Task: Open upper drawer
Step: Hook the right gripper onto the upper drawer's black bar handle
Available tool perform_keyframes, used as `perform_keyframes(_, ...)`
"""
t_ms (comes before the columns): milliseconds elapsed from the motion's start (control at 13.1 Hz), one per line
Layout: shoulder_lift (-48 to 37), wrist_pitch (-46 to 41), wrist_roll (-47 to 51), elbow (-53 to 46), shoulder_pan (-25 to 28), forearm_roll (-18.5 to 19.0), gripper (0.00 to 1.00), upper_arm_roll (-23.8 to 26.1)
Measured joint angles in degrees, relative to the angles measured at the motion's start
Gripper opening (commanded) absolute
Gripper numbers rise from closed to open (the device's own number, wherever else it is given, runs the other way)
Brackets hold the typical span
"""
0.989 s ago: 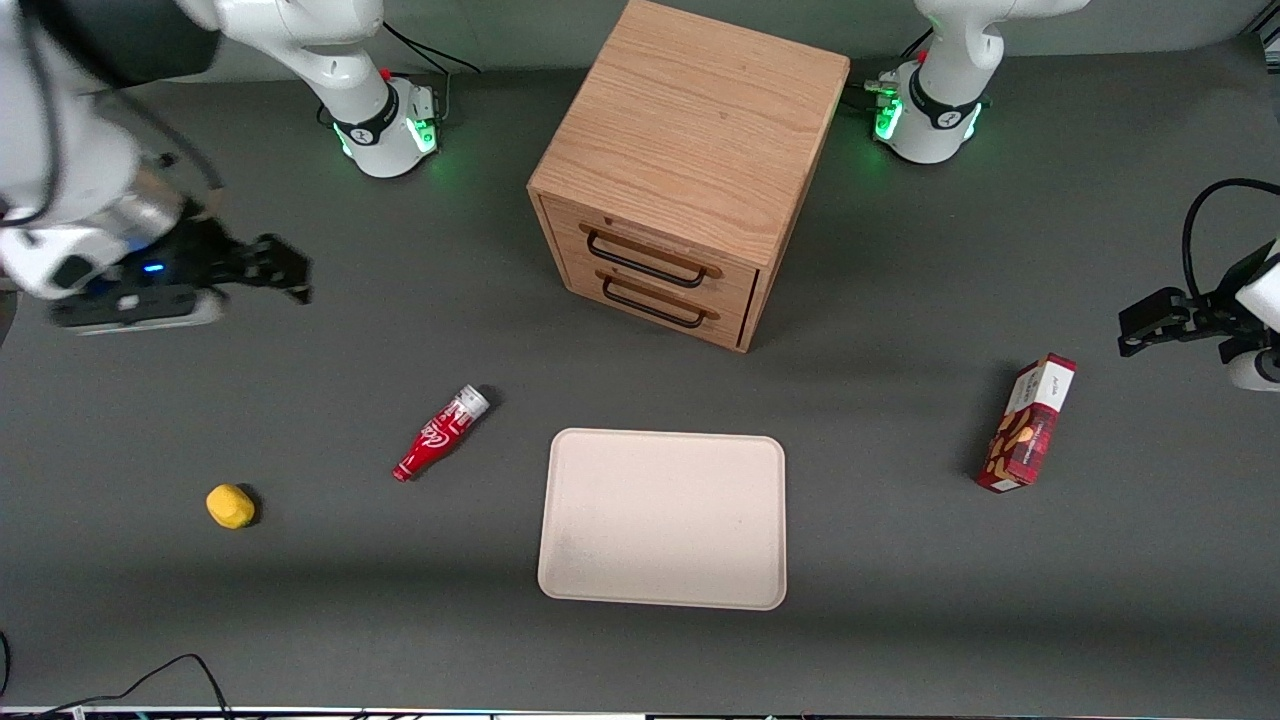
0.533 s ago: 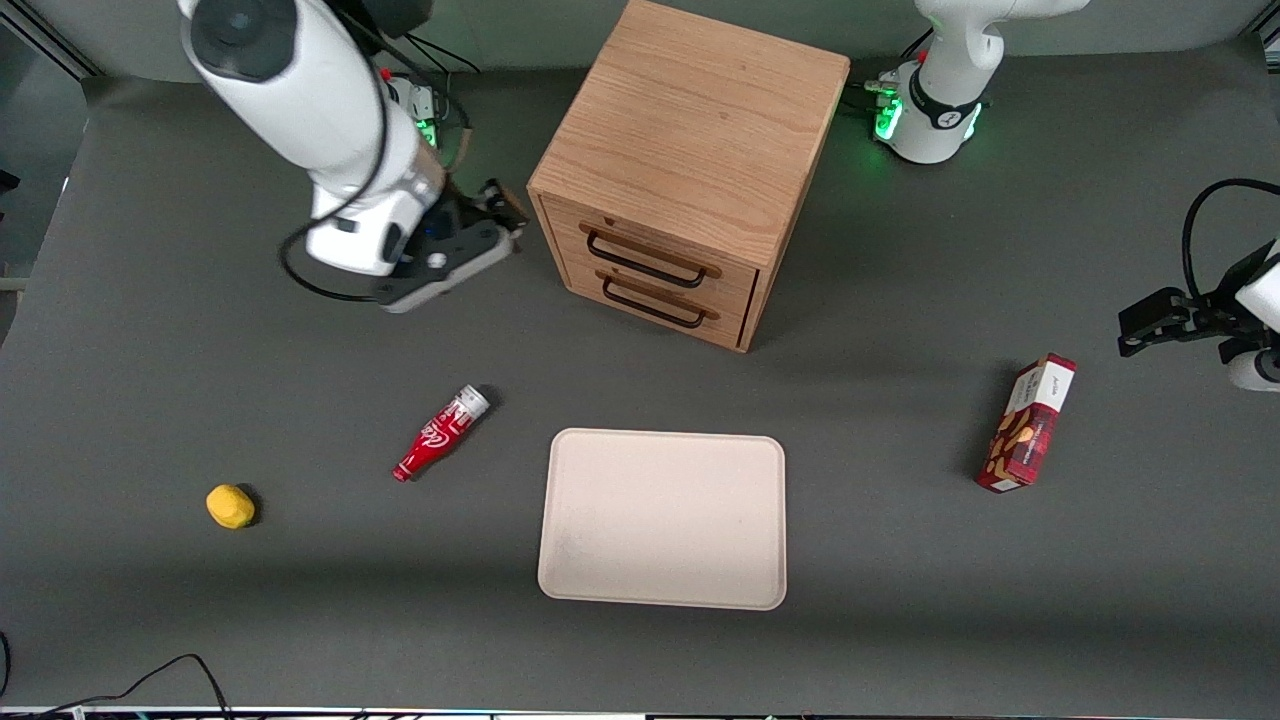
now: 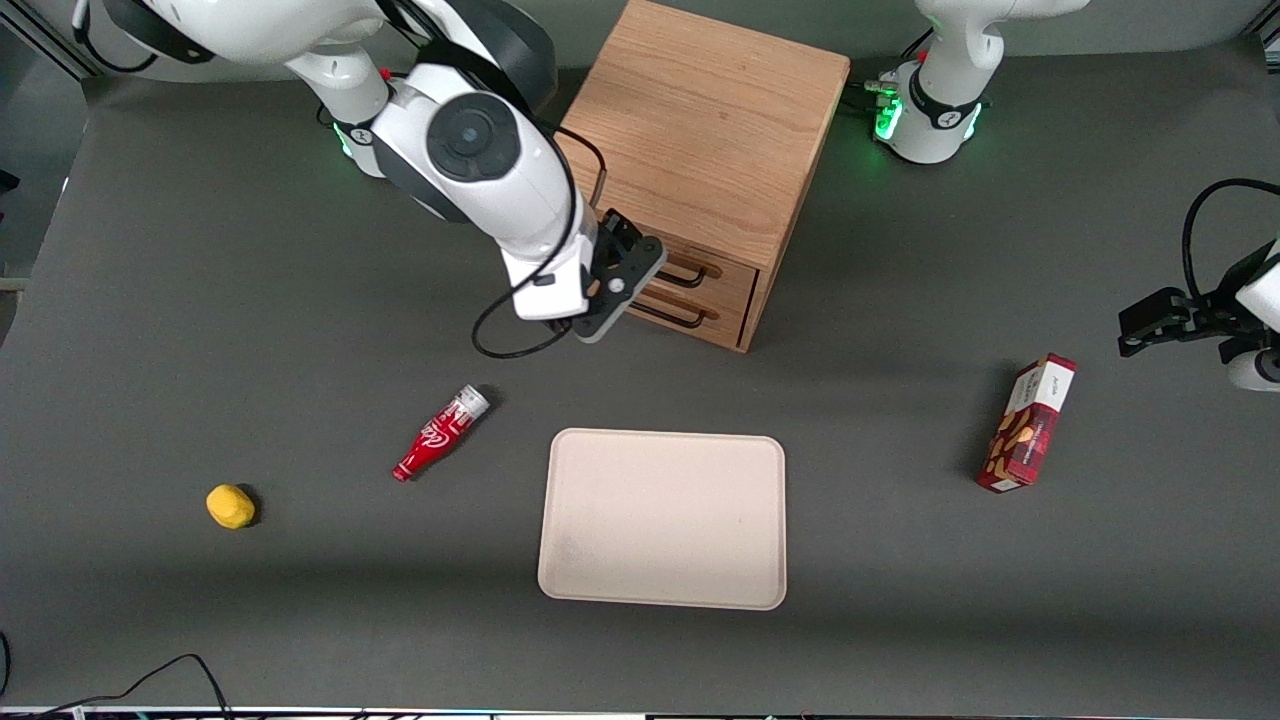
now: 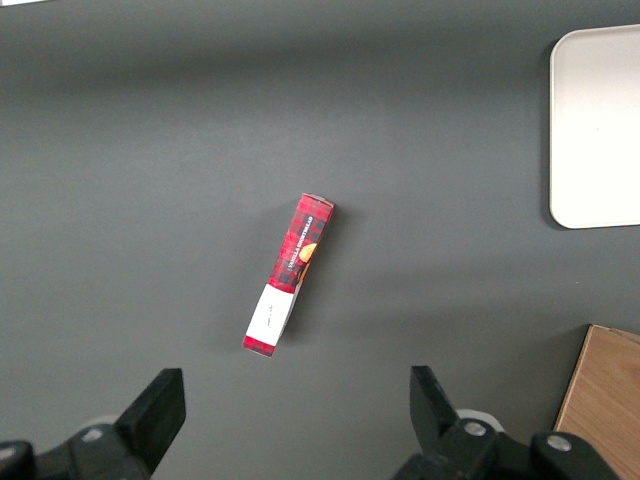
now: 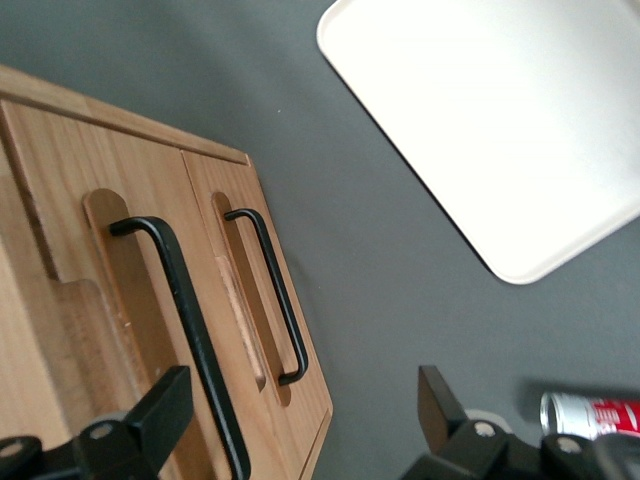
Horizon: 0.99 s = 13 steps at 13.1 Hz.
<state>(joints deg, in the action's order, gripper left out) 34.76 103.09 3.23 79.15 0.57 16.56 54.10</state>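
Upper drawer (image 5: 110,300) stays closed, its handle (image 5: 185,330) now just ahead of the wide-spread fingers (image 5: 160,415) after their sweep across the worktop (image 3: 200,330).

Tabletop (image 3: 200,330): uniform dark grey, matte. Cabinet (image 3: 700,130): light oak, visible wavy grain on top. Upper drawer (image 5: 110,330) and lower drawer (image 5: 255,300): same oak, each with a thin black wire handle. Gripper (image 3: 622,268) in front of the drawers: black fingers (image 5: 160,410) spread apart, on a white arm with dark grey joint. Tray (image 3: 662,520): plain pale cream. Bottle (image 3: 440,432): red with white lettering, silver cap. Small lump (image 3: 230,506): yellow. Box (image 3: 1028,422): red tartan, white end panel, orange-brown picture
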Motion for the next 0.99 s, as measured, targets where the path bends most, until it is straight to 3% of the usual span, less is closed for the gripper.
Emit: perform_keyframes(989, 3.03, 1.41, -2.03, 3.68, 1.08, 0.57, 1.0, 0.88)
